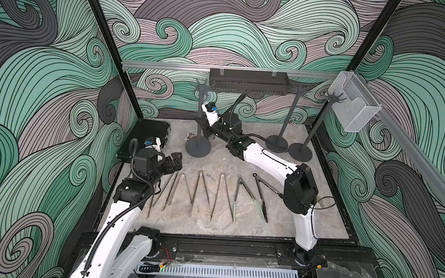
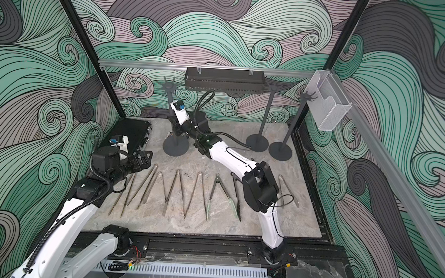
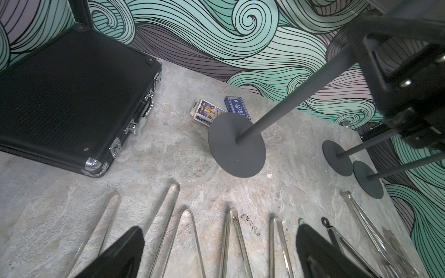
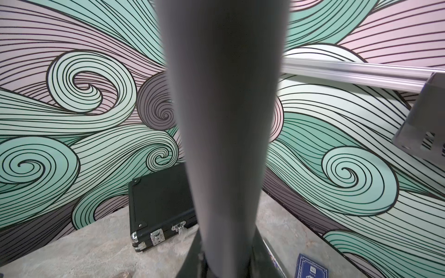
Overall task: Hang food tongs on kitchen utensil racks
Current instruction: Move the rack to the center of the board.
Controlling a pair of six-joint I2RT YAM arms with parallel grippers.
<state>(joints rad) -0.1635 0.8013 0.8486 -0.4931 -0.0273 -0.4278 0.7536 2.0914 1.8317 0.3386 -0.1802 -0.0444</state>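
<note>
1. Table [image 1: 316,215]: grey stone top.
2. Case [image 3: 72,96]: black, back left corner.
3. Racks [image 1: 289,114]: three, upright at back. The left rack [image 1: 198,149] has its pole filling the right wrist view.
4. Right gripper [image 1: 203,124]: nearly closed, clamped on left rack's pole.
5. Left gripper [image 3: 216,255]: spread wide, empty, above tongs' bends.
6. Tongs [image 1: 203,193]: flat in a row at table front, none hung. The rightmost pair [image 2: 290,191] is half behind right arm in a top view, clear in left wrist view.
7. Card boxes [image 3: 209,112]: just beside left rack's base, clear only in left wrist view.
</note>
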